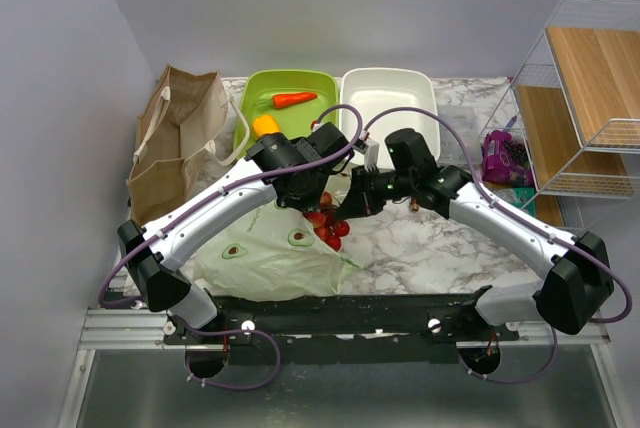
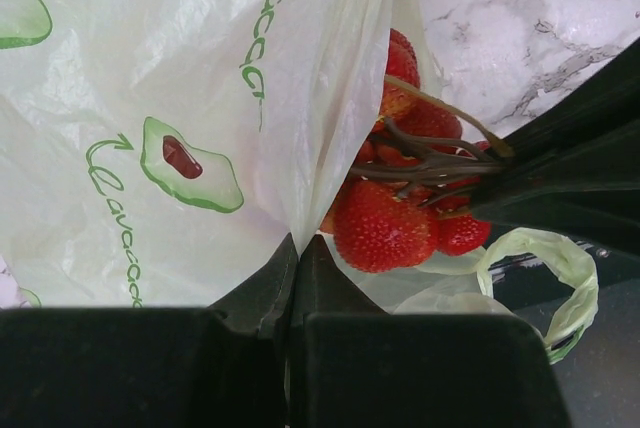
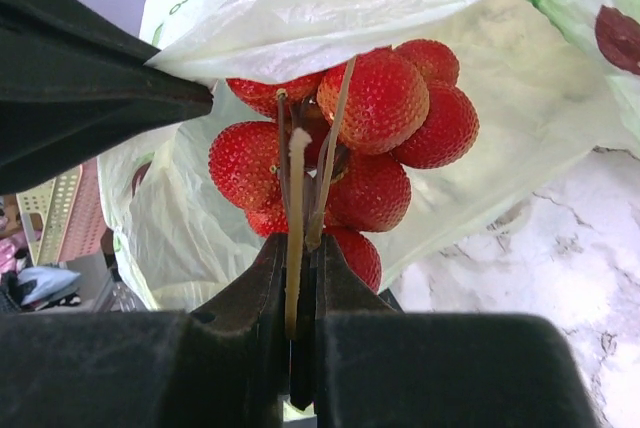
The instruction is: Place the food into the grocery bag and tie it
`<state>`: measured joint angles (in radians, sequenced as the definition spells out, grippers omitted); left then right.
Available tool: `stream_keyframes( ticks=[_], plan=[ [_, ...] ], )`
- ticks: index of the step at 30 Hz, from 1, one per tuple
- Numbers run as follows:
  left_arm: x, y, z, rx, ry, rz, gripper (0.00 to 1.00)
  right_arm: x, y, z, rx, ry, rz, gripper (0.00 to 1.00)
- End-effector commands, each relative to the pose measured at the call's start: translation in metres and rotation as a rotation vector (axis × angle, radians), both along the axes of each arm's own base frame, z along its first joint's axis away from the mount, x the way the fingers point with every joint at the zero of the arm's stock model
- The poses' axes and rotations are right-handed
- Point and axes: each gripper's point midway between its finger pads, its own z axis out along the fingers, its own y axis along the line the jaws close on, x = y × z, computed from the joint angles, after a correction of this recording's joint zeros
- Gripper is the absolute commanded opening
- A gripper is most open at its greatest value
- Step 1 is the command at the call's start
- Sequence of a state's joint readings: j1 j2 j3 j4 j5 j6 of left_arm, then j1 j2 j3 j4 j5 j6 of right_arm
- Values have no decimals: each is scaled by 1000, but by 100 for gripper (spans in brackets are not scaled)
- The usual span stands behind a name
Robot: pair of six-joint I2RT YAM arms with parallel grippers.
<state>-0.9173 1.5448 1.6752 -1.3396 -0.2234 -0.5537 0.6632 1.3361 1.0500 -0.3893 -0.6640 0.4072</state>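
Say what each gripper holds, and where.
Right gripper pinches the red fruit cluster by its stem; left gripper pinches the grocery bag by a fold at its edge.

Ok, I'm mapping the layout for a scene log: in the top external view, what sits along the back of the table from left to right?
Brown paper bag → green tray → white tray → purple packet → wire shelf.

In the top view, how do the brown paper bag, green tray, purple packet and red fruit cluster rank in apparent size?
1. brown paper bag
2. green tray, partly under the left arm
3. purple packet and red fruit cluster: alike, cluster partly hidden, so unranked
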Motion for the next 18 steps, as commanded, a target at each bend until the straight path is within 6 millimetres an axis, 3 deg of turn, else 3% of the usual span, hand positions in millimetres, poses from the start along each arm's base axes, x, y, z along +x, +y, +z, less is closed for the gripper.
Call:
stream_keyframes(
  ticks=[1,18],
  plan=[
    [0,-4,11,-52,-15,1,0,18,15,7,59,-57,-56,1],
    [-1,-1,18,-60,-28,0,0,22,49,-7,159,-35,-30,1]
  ],
)
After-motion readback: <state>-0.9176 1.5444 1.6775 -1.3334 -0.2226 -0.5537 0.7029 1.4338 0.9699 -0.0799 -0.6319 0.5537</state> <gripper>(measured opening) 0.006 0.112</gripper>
